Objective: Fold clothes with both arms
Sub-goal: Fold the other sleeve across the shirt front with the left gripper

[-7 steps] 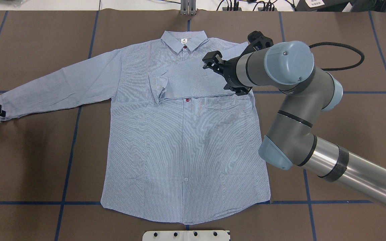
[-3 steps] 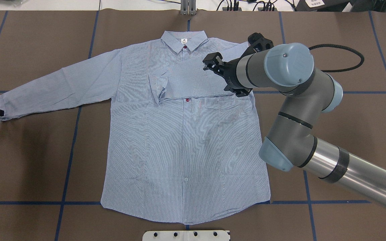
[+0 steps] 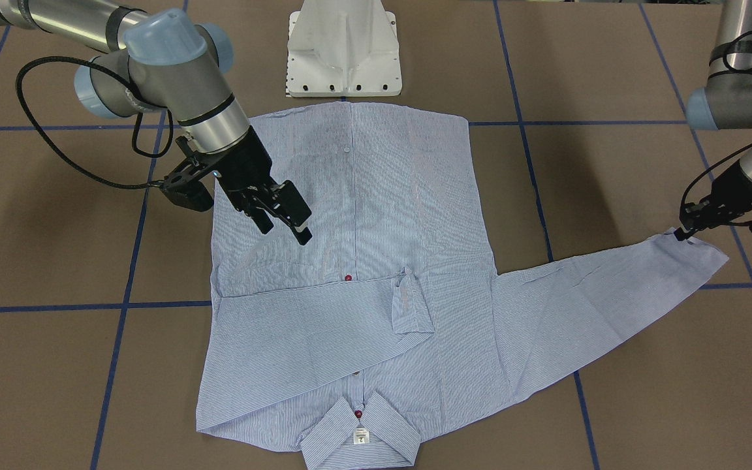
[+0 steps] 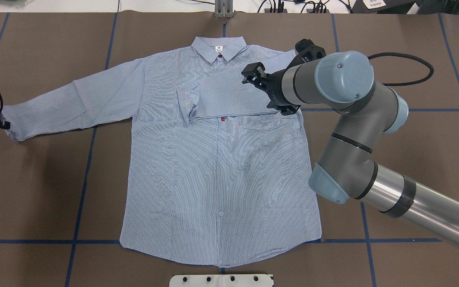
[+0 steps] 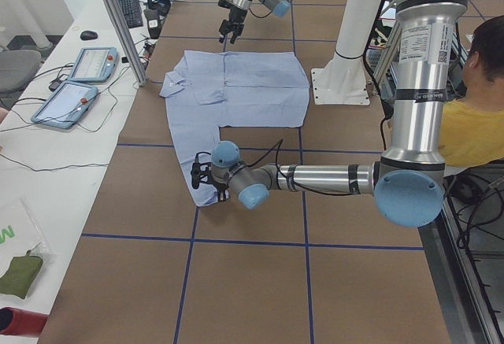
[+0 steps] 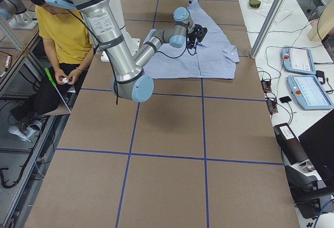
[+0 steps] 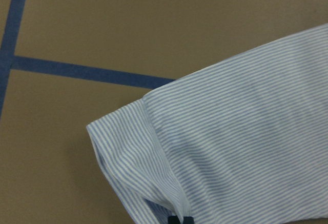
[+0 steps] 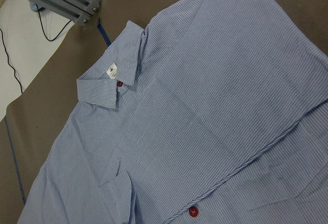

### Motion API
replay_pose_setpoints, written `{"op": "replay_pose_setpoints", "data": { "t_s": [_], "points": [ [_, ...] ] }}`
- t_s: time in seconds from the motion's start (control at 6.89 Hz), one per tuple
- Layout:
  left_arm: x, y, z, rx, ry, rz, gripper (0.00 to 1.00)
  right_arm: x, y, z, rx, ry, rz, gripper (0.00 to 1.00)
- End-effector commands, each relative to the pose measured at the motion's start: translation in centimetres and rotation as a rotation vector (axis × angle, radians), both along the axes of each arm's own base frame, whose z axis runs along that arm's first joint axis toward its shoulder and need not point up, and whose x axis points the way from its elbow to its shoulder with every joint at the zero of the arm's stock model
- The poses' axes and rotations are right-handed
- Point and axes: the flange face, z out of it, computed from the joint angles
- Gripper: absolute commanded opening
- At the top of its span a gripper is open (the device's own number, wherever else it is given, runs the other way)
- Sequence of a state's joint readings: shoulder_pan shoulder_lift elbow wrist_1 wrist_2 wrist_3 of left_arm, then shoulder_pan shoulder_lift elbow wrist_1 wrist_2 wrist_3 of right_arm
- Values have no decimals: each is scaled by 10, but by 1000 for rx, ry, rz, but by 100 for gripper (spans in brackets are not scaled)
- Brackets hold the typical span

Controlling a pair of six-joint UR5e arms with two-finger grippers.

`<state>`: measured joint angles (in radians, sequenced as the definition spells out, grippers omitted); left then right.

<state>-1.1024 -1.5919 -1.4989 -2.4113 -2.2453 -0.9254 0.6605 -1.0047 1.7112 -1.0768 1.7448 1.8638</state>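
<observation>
Left claw [image 3: 684,232] is clamped on the cuff [image 7: 128,155] of the shirt [image 4: 217,171], whose outstretched sleeve [image 4: 74,103] reaches toward the left edge of the worktop [image 4: 412,167]. Right claw [image 3: 283,230] hangs with its jaws apart and empty over the other sleeve [image 4: 229,97], which is folded across the chest. The shirt lies flat at mid-worktop, collar [image 4: 218,48] toward the far edge.

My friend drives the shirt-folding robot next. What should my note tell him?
Left gripper: shut on the shirt, at the cuff of its outstretched sleeve.
Right gripper: open, empty, above the shirt's chest.
Shirt: flat on the table, buttons up, collar far from the robot.
Done: the folded sleeve on the robot's right lies across the chest.
Left to do: fold the held sleeve in, then likely the body.
</observation>
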Motion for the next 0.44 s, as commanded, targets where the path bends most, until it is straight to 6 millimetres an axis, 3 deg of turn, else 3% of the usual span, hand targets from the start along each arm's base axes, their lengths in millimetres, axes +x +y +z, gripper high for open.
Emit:
{"op": "replay_pose_setpoints", "data": {
  "t_s": [0.0, 0.15, 0.29],
  "points": [
    [34, -43, -142, 95, 101, -60, 0, 27, -13, 1, 0, -1, 26, 99],
    [98, -73, -239, 46, 111, -32, 0, 63, -20, 27, -27, 16, 29, 99],
    [165, -77, -324, -13, 102, -53, 0, 108, -31, 56, -16, 43, -20, 99]
  ]
}}
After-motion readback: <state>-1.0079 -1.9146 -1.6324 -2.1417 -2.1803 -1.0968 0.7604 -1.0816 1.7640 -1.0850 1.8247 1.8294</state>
